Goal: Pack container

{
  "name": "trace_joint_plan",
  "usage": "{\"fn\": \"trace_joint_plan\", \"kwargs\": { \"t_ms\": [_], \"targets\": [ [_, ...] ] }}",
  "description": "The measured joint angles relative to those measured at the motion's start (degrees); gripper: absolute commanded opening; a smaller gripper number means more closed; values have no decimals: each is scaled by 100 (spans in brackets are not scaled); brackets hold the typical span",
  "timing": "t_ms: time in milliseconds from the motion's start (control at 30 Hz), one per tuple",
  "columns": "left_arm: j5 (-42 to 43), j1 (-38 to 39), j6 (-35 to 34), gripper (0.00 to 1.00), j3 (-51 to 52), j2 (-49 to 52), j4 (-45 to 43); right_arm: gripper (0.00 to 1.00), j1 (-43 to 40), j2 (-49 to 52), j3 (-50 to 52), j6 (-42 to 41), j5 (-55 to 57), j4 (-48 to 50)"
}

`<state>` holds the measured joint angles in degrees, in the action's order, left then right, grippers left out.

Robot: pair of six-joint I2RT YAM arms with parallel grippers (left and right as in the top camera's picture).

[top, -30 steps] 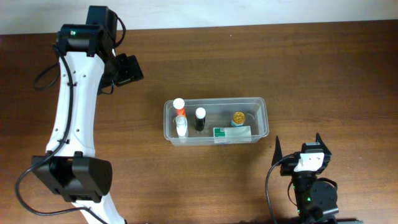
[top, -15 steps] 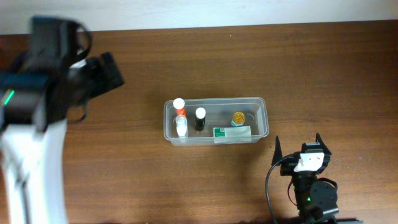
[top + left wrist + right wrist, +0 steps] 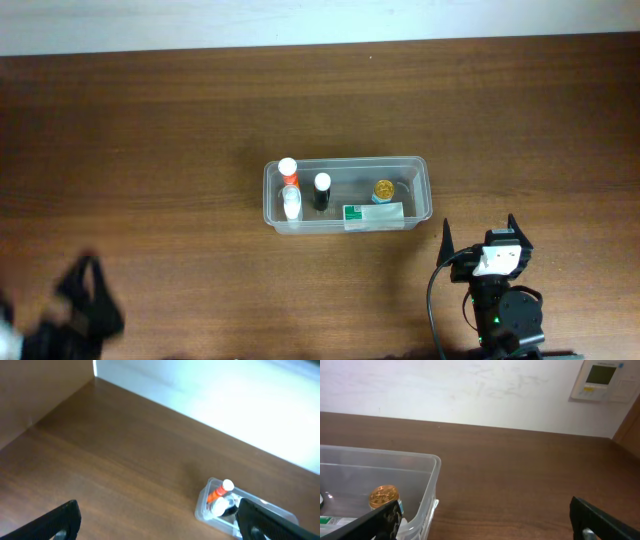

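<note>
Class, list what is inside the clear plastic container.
Inside the container: a white-capped orange bottle, a pale bottle, a black bottle, a gold-lidded jar and a green-and-white box. Anything beneath the box is covered.

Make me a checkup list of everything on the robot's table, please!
Surface: brown wooden table.
Job's things: clear container holding orange bottle, white-capped black bottle, gold-lidded jar, green-and-white box.
Clutter: nothing seen.
Grippers: left end effector open, empty; right end effector open, empty, apart from the container.
Cables: black cable looped beside the right arm.
Surroundings: white wall, control panel.
</note>
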<state>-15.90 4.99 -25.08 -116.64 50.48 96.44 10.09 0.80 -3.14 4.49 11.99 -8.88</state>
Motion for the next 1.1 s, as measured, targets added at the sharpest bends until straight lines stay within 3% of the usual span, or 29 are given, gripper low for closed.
{"fn": "trace_joint_plan", "kwargs": {
  "t_ms": [267, 567, 1100],
  "targets": [
    [0, 177, 0, 100, 1624, -2068, 28, 98, 0, 0, 0, 2, -2, 2],
    [-83, 181, -2, 100, 3661, -3224, -173, 98, 0, 0, 0, -2, -4, 0],
    [-111, 181, 0, 100, 7121, -4566, -4133, 98, 0, 0, 0, 0, -2, 0]
  ]
}}
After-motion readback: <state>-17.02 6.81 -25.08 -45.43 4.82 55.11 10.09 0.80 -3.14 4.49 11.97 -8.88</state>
